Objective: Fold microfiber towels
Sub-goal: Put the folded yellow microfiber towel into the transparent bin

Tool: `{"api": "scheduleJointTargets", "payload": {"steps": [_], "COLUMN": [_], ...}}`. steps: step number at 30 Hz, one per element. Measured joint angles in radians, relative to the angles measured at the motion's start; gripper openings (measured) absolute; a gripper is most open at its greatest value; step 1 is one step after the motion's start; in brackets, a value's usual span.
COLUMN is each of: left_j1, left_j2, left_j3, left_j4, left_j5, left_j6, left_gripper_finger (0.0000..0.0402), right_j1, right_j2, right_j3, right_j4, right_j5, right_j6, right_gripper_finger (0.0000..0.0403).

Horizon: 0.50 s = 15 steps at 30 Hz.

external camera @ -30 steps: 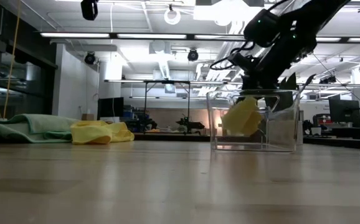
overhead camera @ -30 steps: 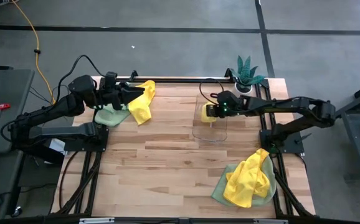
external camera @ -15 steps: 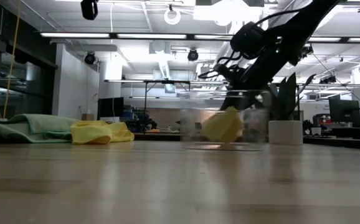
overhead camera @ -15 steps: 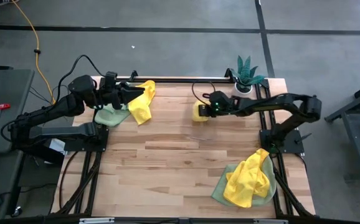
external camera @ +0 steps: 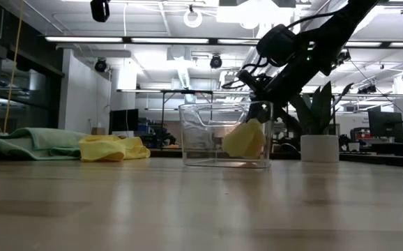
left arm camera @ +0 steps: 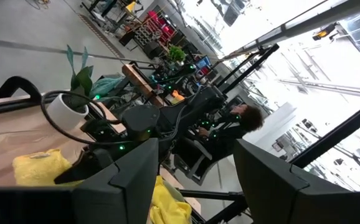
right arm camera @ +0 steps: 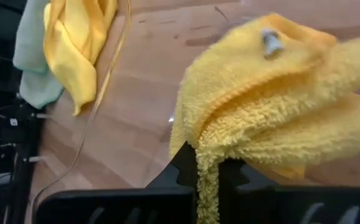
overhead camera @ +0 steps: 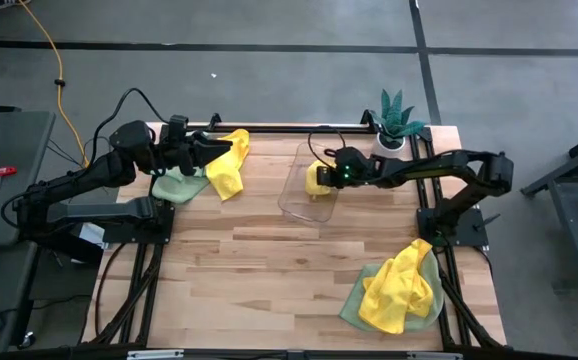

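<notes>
Wooden plank counter (overhead camera: 269, 260) seen from above, on a grey concrete floor (overhead camera: 269, 80); in the low view a workshop hall with ceiling strip lights lies behind it.

Right arm, upper centre-right of the high view: the right pincer (overhead camera: 321, 178) is closed on a folded yellow towel (overhead camera: 315, 179), whose looped pile hangs bunched between the fingers in the right wrist view (right arm camera: 273, 106). The towel sits inside a clear plastic bin (overhead camera: 306, 182), rectangular, thin-walled and glossy, resting on the counter at upper centre.

Left arm, upper left of the high view: the left pincer (overhead camera: 212, 150) stands open, holding nothing, beside a second yellow towel (overhead camera: 228, 163) draped over a sage green towel (overhead camera: 178, 184) at the counter's upper-left edge.

Lower right of the high view: a crumpled yellow towel heap (overhead camera: 399, 285) lies on another green towel (overhead camera: 354, 300).

Upper right corner of the counter: a small potted plant (overhead camera: 397, 118) with spiky leaves in a white pot.

Change from one second earlier: the bin and the right pincer with its towel now lie further left; the left arm and both towel heaps are unchanged.
</notes>
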Motion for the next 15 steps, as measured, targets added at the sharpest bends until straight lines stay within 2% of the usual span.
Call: {"api": "scheduleJointTargets", "payload": {"steps": [15], "left_j1": [0.000], "left_j2": [0.000], "left_j3": [0.000], "left_j4": [0.007], "left_j5": [0.000], "left_j6": [0.000], "left_gripper_finger": [0.0197], "right_j1": [-0.014], "right_j2": [-0.233], "right_j3": [-0.001], "right_j4": [-0.493], "right_j5": [0.031], "right_j6": [-0.101], "right_gripper_finger": [0.0000]}}
